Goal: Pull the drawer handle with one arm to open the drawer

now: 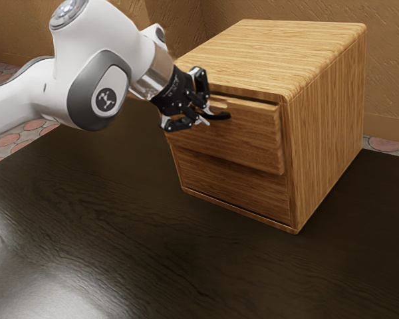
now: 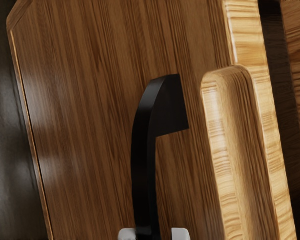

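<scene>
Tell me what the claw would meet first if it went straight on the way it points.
Likely the top drawer front, just behind the black handle at the claw; depth is unclear.

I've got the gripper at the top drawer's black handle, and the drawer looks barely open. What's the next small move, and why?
Probably a short, straight pull away from the cabinet, along the drawer's slide line. The gripper sits at the black handle of the top drawer, whose front stands just proud of the lower drawer, so most of the opening is not yet done. Pulling straight should avoid jamming it.
</scene>
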Controlling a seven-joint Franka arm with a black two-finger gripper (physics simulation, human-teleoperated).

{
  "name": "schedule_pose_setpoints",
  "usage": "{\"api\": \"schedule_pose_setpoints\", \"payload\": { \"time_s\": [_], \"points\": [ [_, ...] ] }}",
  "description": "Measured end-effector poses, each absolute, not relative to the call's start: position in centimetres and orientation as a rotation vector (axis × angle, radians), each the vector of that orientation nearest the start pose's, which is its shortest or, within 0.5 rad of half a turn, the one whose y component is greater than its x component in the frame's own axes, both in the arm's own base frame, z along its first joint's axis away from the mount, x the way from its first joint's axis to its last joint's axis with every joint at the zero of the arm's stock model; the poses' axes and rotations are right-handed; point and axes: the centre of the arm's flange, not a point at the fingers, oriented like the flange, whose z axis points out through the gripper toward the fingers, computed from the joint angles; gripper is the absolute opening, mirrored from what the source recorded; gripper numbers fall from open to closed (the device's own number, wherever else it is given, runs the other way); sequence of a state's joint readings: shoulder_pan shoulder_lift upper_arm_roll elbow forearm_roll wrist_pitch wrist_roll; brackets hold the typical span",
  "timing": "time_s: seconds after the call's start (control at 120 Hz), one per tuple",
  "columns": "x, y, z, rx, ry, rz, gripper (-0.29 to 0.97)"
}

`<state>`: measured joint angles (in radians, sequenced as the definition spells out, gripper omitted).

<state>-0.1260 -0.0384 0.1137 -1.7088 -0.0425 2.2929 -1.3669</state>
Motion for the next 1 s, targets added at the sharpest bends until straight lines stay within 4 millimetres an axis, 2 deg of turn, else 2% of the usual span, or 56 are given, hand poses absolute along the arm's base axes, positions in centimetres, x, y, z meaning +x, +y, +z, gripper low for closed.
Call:
{"api": "schedule_pose_setpoints", "payload": {
  "time_s": [0.15,0.292,0.475,0.817,1.0],
  "points": [
    [58.9,-0.6,65.2,-2.683,-2.194,-0.775,-0.07],
    [57.6,-0.3,65.6,-2.685,-2.196,-0.771,-0.07],
    [55.5,2.5,66.1,-2.635,-2.252,-0.780,-0.07],
    [54.5,2.5,66.1,-2.643,-2.245,-0.768,-0.07],
    [52.5,2.2,66.4,-2.662,-2.243,-0.764,-0.06]
  ]
}}
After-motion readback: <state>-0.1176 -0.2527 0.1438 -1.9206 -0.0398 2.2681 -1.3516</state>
